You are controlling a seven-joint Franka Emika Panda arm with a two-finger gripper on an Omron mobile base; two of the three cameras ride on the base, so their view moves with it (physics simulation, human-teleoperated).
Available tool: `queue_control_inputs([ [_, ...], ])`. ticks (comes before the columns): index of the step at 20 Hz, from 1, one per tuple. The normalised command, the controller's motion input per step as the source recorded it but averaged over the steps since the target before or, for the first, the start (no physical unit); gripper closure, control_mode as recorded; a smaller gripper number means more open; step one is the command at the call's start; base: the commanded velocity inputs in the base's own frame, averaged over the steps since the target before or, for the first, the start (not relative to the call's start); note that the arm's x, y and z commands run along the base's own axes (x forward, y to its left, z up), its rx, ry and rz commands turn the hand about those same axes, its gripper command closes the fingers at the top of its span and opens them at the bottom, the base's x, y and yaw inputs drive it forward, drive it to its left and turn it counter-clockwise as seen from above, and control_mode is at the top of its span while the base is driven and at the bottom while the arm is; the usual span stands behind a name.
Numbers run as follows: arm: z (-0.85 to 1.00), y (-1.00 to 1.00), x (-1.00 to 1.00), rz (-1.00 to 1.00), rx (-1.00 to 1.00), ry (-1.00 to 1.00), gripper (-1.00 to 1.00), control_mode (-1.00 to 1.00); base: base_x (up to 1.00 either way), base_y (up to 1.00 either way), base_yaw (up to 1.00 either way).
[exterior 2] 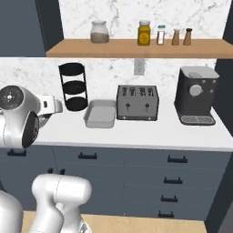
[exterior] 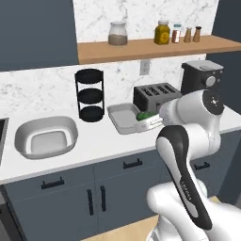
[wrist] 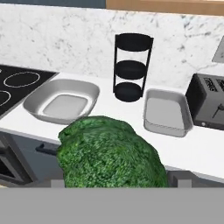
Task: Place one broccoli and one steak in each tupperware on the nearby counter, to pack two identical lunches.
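Note:
My gripper (wrist: 116, 181) is shut on a dark green broccoli (wrist: 111, 153), which bulks large at the bottom of the hand view. From the left base view the broccoli (exterior: 143, 115) hangs at the gripper (exterior: 148, 119), just over the near right corner of the small rectangular tupperware (exterior: 121, 117). The large oval tupperware (exterior: 46, 136) lies to the left on the white counter (exterior: 99, 146). Both containers look bare inside: the oval one (wrist: 61, 100) and the rectangular one (wrist: 167, 111). The rectangular tupperware (exterior 2: 100, 113) also sits beside the toaster in the right base view.
A black three-tier rack (exterior: 90, 95) stands between the two containers at the wall. Right of the small one are a dark toaster (exterior: 155, 96) and a coffee machine (exterior: 202, 75). A black stovetop (wrist: 17, 83) lies past the oval container. Jars line the wooden shelf (exterior: 155, 47).

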Motion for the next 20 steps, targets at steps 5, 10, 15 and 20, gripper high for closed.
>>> queue_control_inputs([
  [5, 0.0, 0.0, 0.0, 0.0, 0.0, 0.0, 1.0, 1.0, 0.34, 0.77, 0.0],
  [10, 0.0, 0.0, 0.0, 0.0, 0.0, 0.0, 1.0, 1.0, 0.34, 0.83, 0.0],
  [15, -0.09, 0.0, 0.05, -0.01, 0.01, 0.0, 1.0, -1.0, 0.14, 0.41, 0.0],
  [20, -0.64, 0.01, 0.59, -0.02, 0.0, 0.03, 1.0, -1.0, 0.0, 0.0, 0.0],
])
